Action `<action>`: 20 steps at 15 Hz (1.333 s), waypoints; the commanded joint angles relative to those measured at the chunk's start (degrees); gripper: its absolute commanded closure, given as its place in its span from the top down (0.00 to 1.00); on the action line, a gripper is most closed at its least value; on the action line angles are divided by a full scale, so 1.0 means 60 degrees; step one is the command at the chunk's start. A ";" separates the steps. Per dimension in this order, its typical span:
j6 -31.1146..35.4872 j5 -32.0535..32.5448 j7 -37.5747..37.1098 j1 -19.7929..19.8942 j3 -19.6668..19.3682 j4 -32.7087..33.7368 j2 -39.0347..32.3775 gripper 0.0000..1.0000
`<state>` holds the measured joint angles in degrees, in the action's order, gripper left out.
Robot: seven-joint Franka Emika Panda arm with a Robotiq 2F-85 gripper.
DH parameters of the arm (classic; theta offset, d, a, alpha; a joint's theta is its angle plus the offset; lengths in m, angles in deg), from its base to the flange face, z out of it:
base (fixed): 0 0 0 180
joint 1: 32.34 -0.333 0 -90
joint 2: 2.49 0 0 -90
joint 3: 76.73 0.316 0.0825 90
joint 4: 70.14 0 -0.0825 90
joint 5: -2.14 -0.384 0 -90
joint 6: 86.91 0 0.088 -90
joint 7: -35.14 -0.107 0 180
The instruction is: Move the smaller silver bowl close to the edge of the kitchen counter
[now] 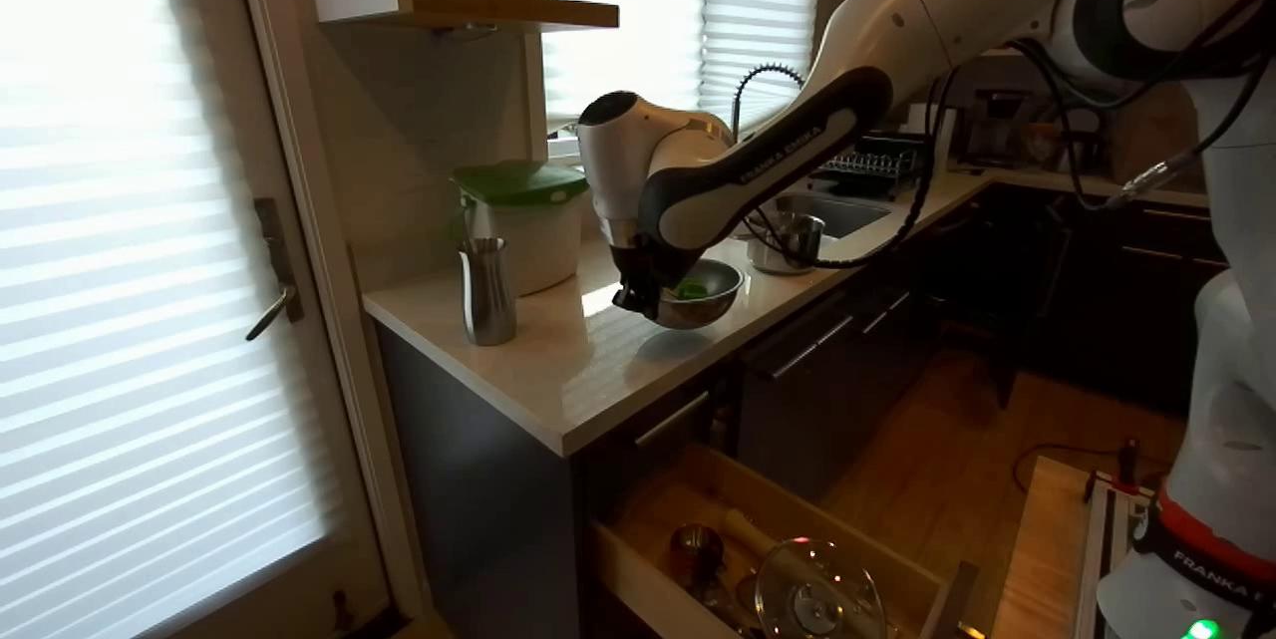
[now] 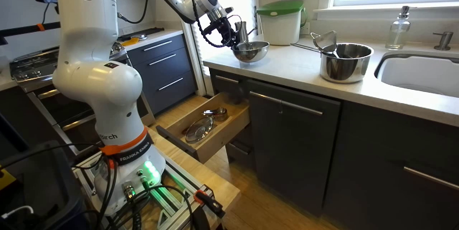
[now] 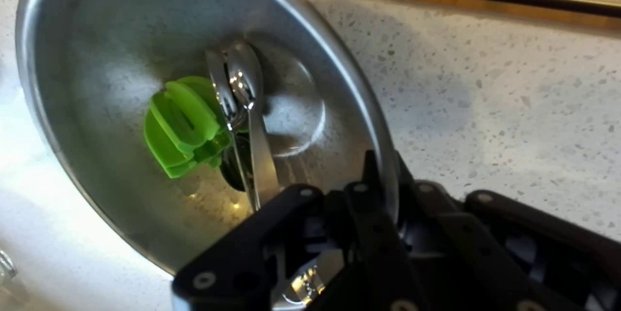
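The smaller silver bowl shows in both exterior views [image 1: 703,308] [image 2: 251,55] and fills the left of the wrist view [image 3: 111,49]. Metal spoons [image 3: 247,83] and a bright green plastic piece [image 3: 184,122] lie inside it. My gripper [image 1: 643,298] [image 2: 235,41] [image 3: 385,165] is shut on the bowl's rim, one finger inside and one outside. The bowl looks tilted and seems slightly above the kitchen counter [image 1: 558,390] [image 2: 283,66] [image 3: 461,83], with a reflection under it. The counter's front edge is close by. The finger pads are partly hidden by the rim.
An upright metal cup [image 1: 488,295] [image 2: 242,31] and a green-lidded white container [image 1: 528,230] [image 2: 281,27] stand behind the bowl. A saucepan [image 1: 788,250] [image 2: 346,65] with a strainer [image 2: 326,43] stands nearer the sink. An open drawer [image 1: 648,589] [image 2: 229,135] juts out below the counter.
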<state>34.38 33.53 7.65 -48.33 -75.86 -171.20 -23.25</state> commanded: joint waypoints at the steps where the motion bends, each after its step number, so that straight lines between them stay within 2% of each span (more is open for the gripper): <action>1: 0.0250 0.0488 -0.0283 -0.0064 -0.0106 0.0163 -0.0180 0.02; 5: 0.0492 0.0468 -0.0196 -0.0040 -0.0118 0.0295 -0.0398 0.02; 6: 0.0561 0.0439 -0.0181 -0.0042 -0.0124 0.0294 -0.0428 0.04; 7: 0.0632 0.0415 -0.0158 -0.0042 -0.0130 0.0293 -0.0452 0.31; 9: 0.0693 0.0373 -0.0121 -0.0043 -0.0139 0.0302 -0.0465 0.39; 14: 0.0142 0.0761 -0.0082 -0.0262 -0.0107 -0.0030 0.0500 0.76; 17: 0.0403 0.1334 0.0053 -0.0290 0.0107 -0.0562 0.1494 0.99; 20: 0.0773 0.2944 -0.0012 -0.0264 0.0367 -0.1066 0.2440 1.00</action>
<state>36.87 43.99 7.71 -50.08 -74.92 -171.49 -15.53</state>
